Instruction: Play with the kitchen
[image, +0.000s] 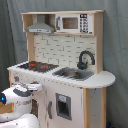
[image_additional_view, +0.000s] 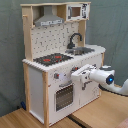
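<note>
The kitchen (image: 65, 50) (image_additional_view: 35, 80) is a tall white and light-wood toy standing upright in both exterior views. It has a black-red stovetop (image: 37, 65) (image_additional_view: 52, 59), a black faucet (image: 85, 59) (image_additional_view: 74, 40) over the sink (image: 74, 74) (image_additional_view: 82, 50), a grey hood (image: 40, 27) (image_additional_view: 49, 20) and a small microwave (image: 72, 23) (image_additional_view: 75, 11). My gripper (image: 36, 87) (image_additional_view: 75, 79) hovers at the kitchen's front panel, just below the stovetop and above the oven door (image_additional_view: 64, 96), close to the knobs (image_additional_view: 56, 76). Whether it touches the panel does not show.
The kitchen stands on a wooden table (image_additional_view: 100, 112). A grey curtain (image: 115, 40) (image_additional_view: 10, 50) hangs behind it. My white arm (image: 17, 102) (image_additional_view: 107, 77) reaches in from the first exterior view's lower left and the second exterior view's right. A cupboard door (image: 62, 106) sits under the sink.
</note>
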